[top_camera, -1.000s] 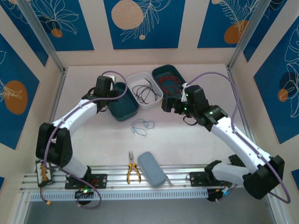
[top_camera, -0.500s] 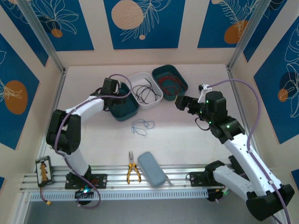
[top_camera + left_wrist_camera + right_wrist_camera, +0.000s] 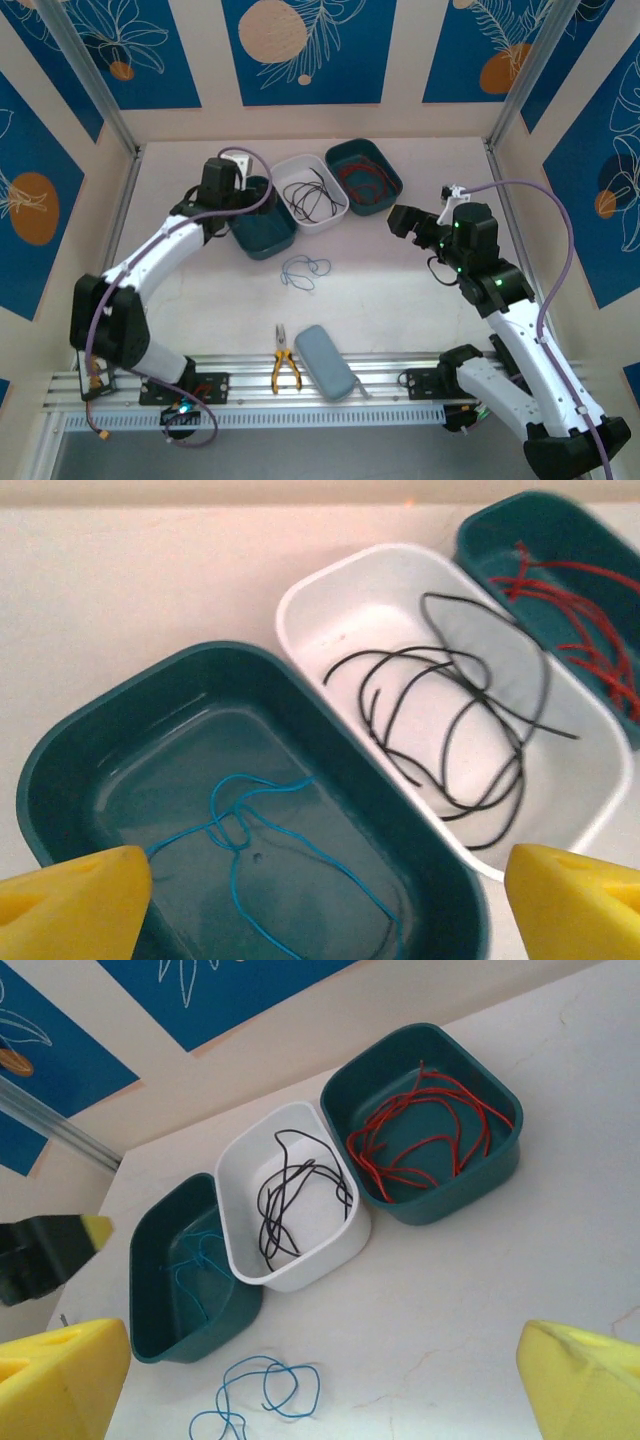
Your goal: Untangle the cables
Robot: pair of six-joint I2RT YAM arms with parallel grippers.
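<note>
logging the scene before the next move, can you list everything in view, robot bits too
left teal bin: 1, teal, back of the table, left of the white bin
white bin: 1, white, between the two teal bins
right teal bin: 1, teal, right of the white bin
binned blue cable: 1, blue, knotted, in the left teal bin
black cables: one loose bundle, black, in the white bin
red cables: one loose bundle, red, in the right teal bin
loose blue cable: 1, blue, on the table in front of the bins
pliers: 1, yellow handles, near edge
case: 1, grey-blue, right of the pliers
left fingers: 2, yellow, open above the left teal bin
right fingers: 2, yellow, open, holding nothing
</note>
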